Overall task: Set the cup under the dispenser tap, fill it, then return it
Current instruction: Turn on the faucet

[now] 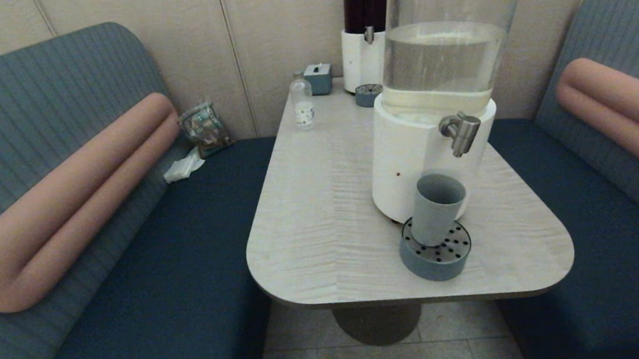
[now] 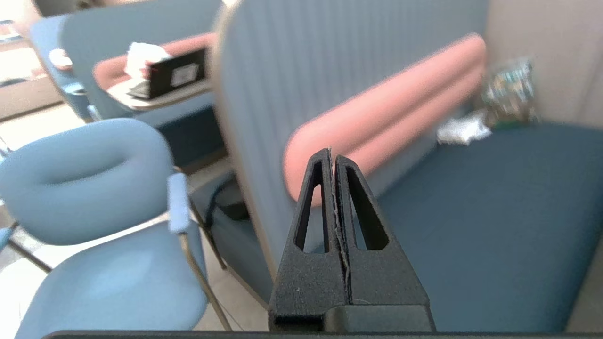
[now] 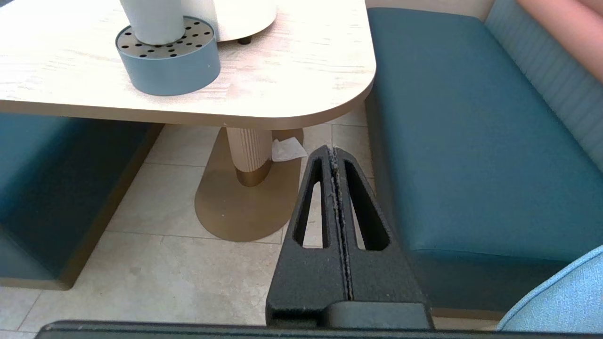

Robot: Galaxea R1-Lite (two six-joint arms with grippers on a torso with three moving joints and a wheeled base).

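The grey-blue cup (image 1: 437,208) stands upright on the round drip tray (image 1: 436,259), below and a little left of the steel dispenser tap (image 1: 460,132) of the big white-based dispenser (image 1: 439,86). The right wrist view shows the cup's lower part (image 3: 153,21) on that tray (image 3: 169,66). Neither arm shows in the head view. My left gripper (image 2: 332,153) is shut and empty, low beside the left bench. My right gripper (image 3: 332,151) is shut and empty, below table height over the floor by the right bench.
A small clear bottle (image 1: 302,102), a tissue box (image 1: 318,78), a second dispenser (image 1: 363,28) with dark liquid and its small tray (image 1: 368,94) stand at the table's (image 1: 323,220) far end. Benches (image 1: 187,262) flank the table. A light blue chair (image 2: 94,226) stands left of the bench.
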